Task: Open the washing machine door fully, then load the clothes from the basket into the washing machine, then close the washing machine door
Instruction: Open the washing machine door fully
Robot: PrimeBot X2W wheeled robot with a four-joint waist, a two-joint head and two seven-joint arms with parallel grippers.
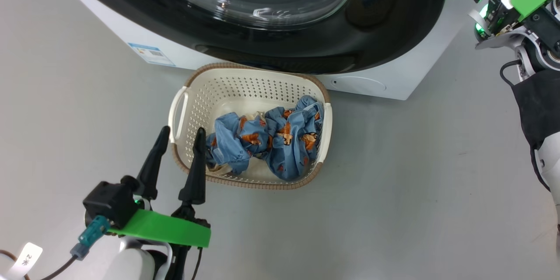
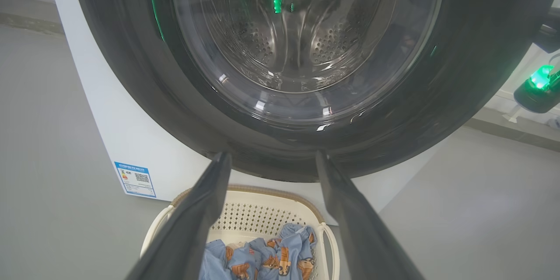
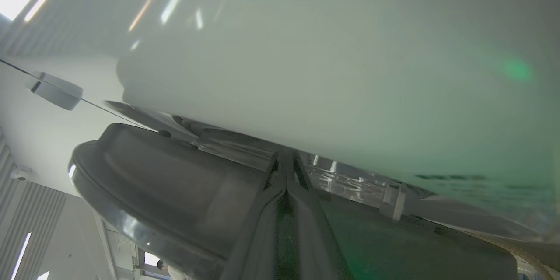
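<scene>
Left gripper (image 1: 183, 130): wide open, empty, at the basket (image 1: 262, 185) rim; I judge it poised for the clothes (image 1: 280, 140) inside. Right gripper (image 3: 286, 157): pinched shut, empty, tips at the door (image 3: 166, 183) edge against the washer (image 3: 328, 74), seemingly to pry it open.

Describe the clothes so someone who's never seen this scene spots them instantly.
Start at the big white washing machine with its round black door; on the grey floor right in front of it sits a cream perforated basket. The clothes are the crumpled bundle inside it: light blue fabric with small orange-brown figures, the only printed cloth around.
</scene>
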